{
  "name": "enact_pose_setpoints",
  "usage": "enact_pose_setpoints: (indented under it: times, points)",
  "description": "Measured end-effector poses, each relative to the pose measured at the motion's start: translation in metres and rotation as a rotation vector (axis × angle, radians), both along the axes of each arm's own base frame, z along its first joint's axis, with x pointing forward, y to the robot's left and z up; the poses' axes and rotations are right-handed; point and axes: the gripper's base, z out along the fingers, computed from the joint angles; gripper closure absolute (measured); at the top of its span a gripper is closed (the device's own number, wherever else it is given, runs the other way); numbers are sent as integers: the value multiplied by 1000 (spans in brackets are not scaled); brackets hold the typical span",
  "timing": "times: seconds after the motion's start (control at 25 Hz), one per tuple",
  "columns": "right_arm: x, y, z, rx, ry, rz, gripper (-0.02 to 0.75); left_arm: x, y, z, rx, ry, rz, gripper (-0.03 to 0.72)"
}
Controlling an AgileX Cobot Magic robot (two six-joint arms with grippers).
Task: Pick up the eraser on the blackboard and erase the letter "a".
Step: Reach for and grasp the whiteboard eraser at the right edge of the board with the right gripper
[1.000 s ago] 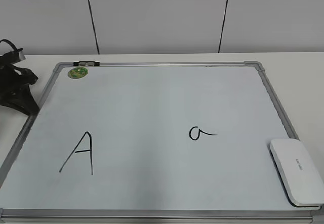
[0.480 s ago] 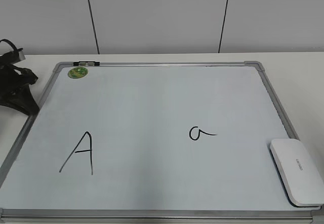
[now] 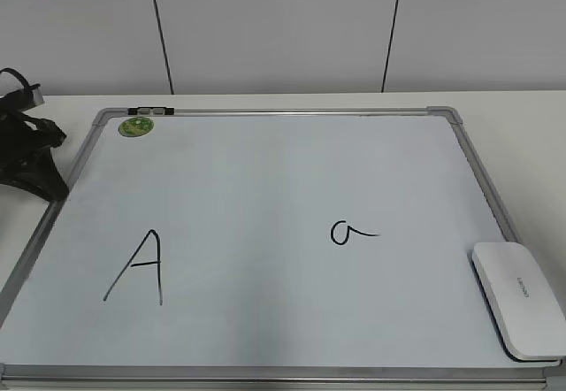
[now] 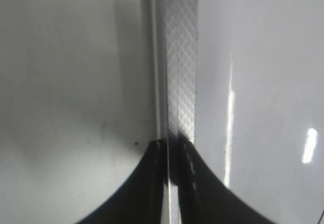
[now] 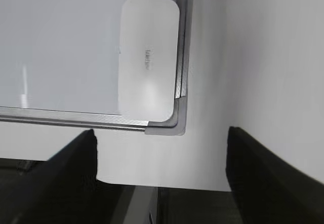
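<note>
The eraser [image 3: 519,298] is a flat white block lying at the near right corner of the blackboard [image 3: 265,170], against the silver frame. The small letter "a" [image 3: 351,232] is written right of the board's middle, left of and beyond the eraser. In the right wrist view my right gripper [image 5: 161,150] is open and empty, its dark fingers [image 5: 71,168] wide apart over the table near the board's corner, short of the eraser [image 5: 148,59]. It is out of the exterior view. My left gripper [image 4: 172,150] is shut and empty over the board's frame [image 4: 179,57].
A large capital "A" [image 3: 137,267] is at the board's near left. A round green sticker [image 3: 136,126] is at the far left corner. The left arm [image 3: 26,157] rests on the board's left edge. The table's front edge [image 5: 152,183] lies just below the board's corner.
</note>
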Motion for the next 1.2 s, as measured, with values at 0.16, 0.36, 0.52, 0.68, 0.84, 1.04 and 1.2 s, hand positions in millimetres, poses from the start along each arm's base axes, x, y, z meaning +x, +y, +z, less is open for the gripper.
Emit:
enact_pose_setpoints:
  times: [0.16, 0.36, 0.52, 0.68, 0.84, 1.04, 1.2]
  points:
    - [25, 8, -25, 5, 65, 22, 151, 0, 0, 0, 0, 0, 0, 655]
    - [44, 16, -46, 15, 88, 24, 151, 0, 0, 0, -5, -1, 3, 655]
    - [54, 18, -58, 14, 98, 19, 151, 0, 0, 0, -5, -1, 3, 655]
    - [57, 18, -81, 9, 144, 13, 150, 0, 0, 0, -5, 1, 2, 655]
    - [54, 18, -99, 6, 158, 7, 150, 0, 0, 0, -6, 1, 2, 655]
    - [57, 18, -109, 6, 136, 3, 150, 0, 0, 0, -6, 1, 2, 655]
    - [60, 18, -114, 6, 139, 0, 149, 0, 0, 0, -6, 1, 2, 655]
